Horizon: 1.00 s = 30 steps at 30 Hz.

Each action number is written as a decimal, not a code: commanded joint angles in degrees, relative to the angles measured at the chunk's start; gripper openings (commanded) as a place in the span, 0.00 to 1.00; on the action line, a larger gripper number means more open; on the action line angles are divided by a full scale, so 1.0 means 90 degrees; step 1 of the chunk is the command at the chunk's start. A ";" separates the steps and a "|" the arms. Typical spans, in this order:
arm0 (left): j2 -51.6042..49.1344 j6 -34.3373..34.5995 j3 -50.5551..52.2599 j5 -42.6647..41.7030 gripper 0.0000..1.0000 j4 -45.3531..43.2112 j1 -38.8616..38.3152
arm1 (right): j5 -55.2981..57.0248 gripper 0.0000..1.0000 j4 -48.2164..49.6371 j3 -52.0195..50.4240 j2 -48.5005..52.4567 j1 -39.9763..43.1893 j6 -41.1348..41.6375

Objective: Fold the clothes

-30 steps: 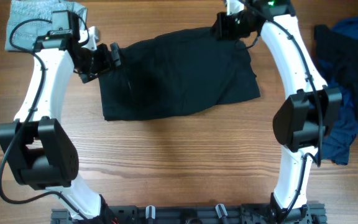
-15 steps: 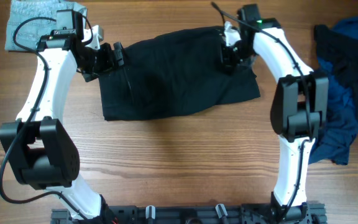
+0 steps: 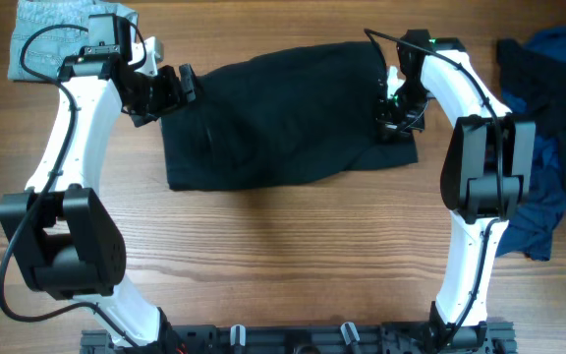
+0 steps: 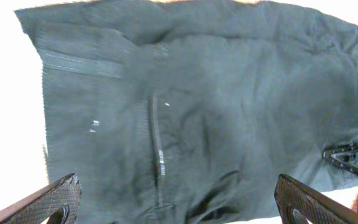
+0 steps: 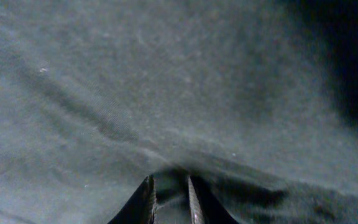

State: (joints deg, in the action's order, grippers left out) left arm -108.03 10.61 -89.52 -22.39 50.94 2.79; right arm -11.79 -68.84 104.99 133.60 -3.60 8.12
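Black shorts (image 3: 283, 118) lie spread on the worktop (image 3: 283, 256), one arm at each end.
Overhead: the shorts sit toward 12 o'clock; the left gripper (image 3: 183, 88) hovers at their 10 o'clock corner with its jaws wide apart, and the right gripper (image 3: 393, 128) rests on their 3 o'clock edge. Left wrist: dark fabric fills the view, with both fingertips (image 4: 48, 199) far apart at 6 o'clock. Right wrist: the jaws stand narrowly parted against a fold; I cannot tell whether they grip it.
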 commanded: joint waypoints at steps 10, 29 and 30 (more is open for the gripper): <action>-0.0100 0.0952 0.0005 0.0614 1.00 0.0036 0.0000 | 0.0763 0.43 -0.0568 0.1195 -0.0180 0.0056 0.0687; -0.0862 0.1270 0.0935 -0.0758 1.00 -0.0301 0.1090 | -0.1277 1.00 0.0282 0.2900 -0.1290 0.0063 -0.0056; -0.0891 0.1270 0.1010 -0.0826 0.99 -0.0359 0.1156 | -0.1297 1.00 0.0359 0.2900 -0.1350 0.0063 -0.0063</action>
State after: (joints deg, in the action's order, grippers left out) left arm -114.19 24.12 -83.70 -21.34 49.45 10.15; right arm -19.38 -67.35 128.81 125.60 -3.20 10.37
